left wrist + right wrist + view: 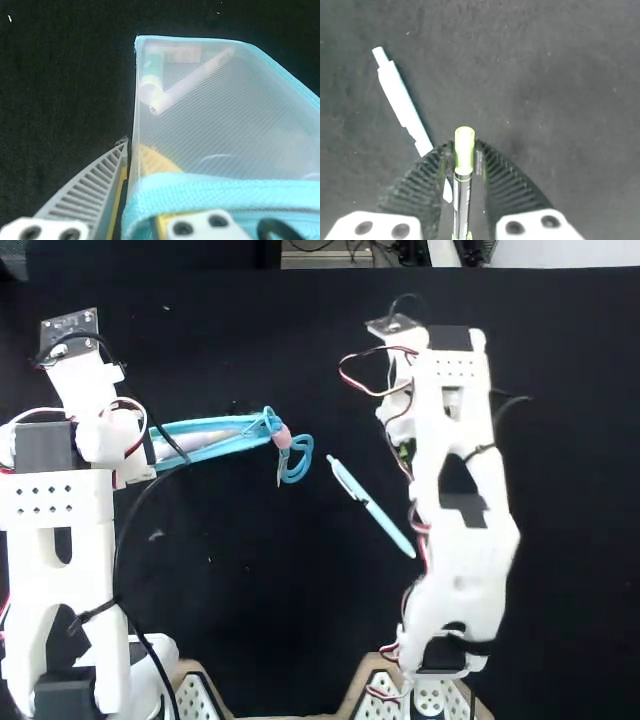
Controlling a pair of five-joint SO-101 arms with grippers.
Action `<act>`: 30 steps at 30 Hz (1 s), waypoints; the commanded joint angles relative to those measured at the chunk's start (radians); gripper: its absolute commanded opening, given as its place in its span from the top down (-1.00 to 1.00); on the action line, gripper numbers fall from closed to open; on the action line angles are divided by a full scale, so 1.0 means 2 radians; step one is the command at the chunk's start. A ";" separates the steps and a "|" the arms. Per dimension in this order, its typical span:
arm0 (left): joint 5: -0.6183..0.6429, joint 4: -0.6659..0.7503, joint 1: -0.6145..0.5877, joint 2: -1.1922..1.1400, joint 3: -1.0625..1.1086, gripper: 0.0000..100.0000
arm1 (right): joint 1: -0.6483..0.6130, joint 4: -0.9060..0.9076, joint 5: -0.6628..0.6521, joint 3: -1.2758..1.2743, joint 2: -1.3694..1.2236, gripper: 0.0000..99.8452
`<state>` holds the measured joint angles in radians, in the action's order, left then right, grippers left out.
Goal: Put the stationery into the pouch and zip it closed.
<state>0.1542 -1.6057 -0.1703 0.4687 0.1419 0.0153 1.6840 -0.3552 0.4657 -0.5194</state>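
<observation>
While the right gripper (463, 146) clamps a marker (464, 140), a pen (401, 105) lies nearby.

Lit brightly and evenly from above, the black table (250, 580) swallowing almost every shadow. Glare on the right arm (460, 490), its white shell near washed out. Soft sheen across the pouch (225, 115); faint shadow beside the white pen (402, 107).

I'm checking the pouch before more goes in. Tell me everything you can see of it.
The pouch is translucent ribbed plastic edged in light blue tape. The left gripper is shut on one end, and the pouch stretches over the black table to a blue loop at its far end. Through its wall show a white pen and a green-and-white item. Whether its zip is open I cannot tell.
</observation>
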 commanded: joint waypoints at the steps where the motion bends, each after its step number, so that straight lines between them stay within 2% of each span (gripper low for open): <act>1: 0.002 0.004 -0.007 0.000 0.010 0.94 | -0.018 -0.038 0.006 -0.070 0.118 0.98; 5: 0.002 0.005 -0.007 0.000 0.010 0.94 | -0.039 -0.051 0.007 -0.126 0.226 0.98; 8: 0.003 0.005 -0.007 0.000 0.010 0.94 | -0.063 -0.048 0.031 -0.138 0.306 0.98; 11: 0.003 0.005 -0.007 0.000 0.010 0.94 | -0.100 -0.047 0.051 -0.148 0.379 0.98; 18: 0.003 0.005 -0.007 0.000 0.010 0.94 | -0.176 -0.044 0.052 -0.187 0.543 0.98; 23: 0.004 0.003 -0.007 0.000 0.010 0.94 | -0.256 -0.051 0.052 -0.192 0.648 0.98; 30: 0.004 0.002 -0.007 0.000 0.010 0.94 | -0.356 -0.137 0.057 -0.220 0.728 0.98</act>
<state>0.1542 -1.6057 -0.1703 0.4687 0.1419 -0.6245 1.5014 -0.2601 0.0575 0.9045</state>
